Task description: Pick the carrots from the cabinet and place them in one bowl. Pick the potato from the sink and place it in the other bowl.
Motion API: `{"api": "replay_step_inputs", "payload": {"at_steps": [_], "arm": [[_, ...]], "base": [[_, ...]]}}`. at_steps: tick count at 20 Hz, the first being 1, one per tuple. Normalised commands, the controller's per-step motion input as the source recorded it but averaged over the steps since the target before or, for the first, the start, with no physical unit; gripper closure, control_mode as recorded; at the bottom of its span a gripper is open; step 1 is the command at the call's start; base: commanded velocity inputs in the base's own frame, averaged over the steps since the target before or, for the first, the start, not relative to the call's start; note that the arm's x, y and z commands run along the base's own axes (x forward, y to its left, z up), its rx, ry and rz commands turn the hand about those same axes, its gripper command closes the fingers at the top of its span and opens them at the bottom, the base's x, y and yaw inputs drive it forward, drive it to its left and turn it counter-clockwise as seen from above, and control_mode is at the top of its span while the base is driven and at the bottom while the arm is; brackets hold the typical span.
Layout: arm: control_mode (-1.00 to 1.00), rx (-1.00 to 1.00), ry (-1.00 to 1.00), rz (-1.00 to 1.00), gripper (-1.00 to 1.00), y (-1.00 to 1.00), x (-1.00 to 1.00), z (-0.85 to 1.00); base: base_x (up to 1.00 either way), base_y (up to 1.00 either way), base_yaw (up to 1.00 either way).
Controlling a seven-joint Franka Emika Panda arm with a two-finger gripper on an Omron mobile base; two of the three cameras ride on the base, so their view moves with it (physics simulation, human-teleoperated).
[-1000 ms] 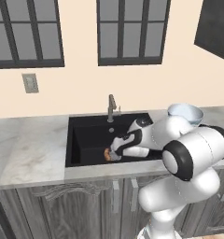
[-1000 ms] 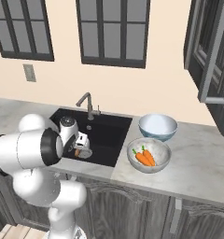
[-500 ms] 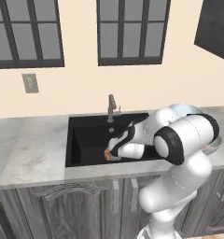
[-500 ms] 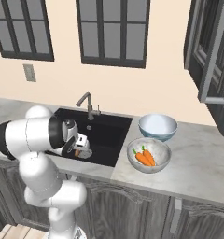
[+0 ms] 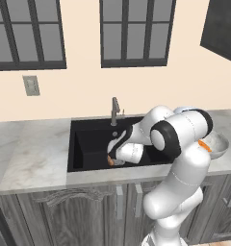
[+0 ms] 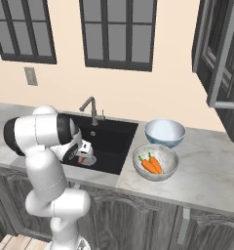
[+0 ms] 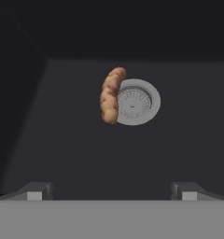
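The potato (image 7: 110, 95), a tan-brown lump, lies on the black sink (image 7: 62, 140) floor against the left side of the round metal drain (image 7: 137, 101). My gripper (image 7: 111, 192) hangs open above it, a fingertip (image 7: 37, 191) on each side and nothing between them. From the left base my gripper (image 5: 116, 158) is low inside the sink (image 5: 88, 141), next to the potato (image 5: 109, 161). Both carrots (image 6: 151, 164) lie in the mottled bowl (image 6: 158, 177). The pale blue bowl (image 6: 164, 132) stands behind it. The cabinet (image 6: 221, 58) door is open.
A slim faucet (image 6: 92, 108) rises at the sink's back edge, close behind my arm. The sink walls close in around my hand. Marble counter (image 6: 206, 166) spreads to the right of the bowls. An outlet (image 5: 31, 85) is on the wall.
My arm's elbow has swung up and back while the hand stayed low in the sink over the potato. The gripper stays open.
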Motion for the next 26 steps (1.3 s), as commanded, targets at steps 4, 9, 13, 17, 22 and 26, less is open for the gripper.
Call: {"api": "replay_step_inputs", "payload": {"at_steps": [4, 9, 13, 17, 22, 26], "arm": [[-1.0, 0.02, 0.0, 0.0, -1.0, 0.03, 0.19, -0.26], [-1.0, 0.01, 0.0, 0.0, -1.0, 0.04, 0.22, -0.34], [-1.0, 0.0, 0.0, 0.0, -1.0, 0.04, 0.26, -0.37], [-1.0, 0.0, 0.0, 0.0, -1.0, 0.06, 0.26, -0.32], [-1.0, 0.0, -0.01, 0.0, -1.0, 0.08, 0.22, -0.27], [-1.0, 0.0, -0.01, 0.0, -1.0, 0.09, 0.24, -0.22]], "base": [[0.0, 0.0, 0.0], [0.0, 0.0, 0.0], [0.0, 0.0, 0.0], [0.0, 0.0, 0.0], [0.0, 0.0, 0.0], [0.0, 0.0, 0.0]]}}
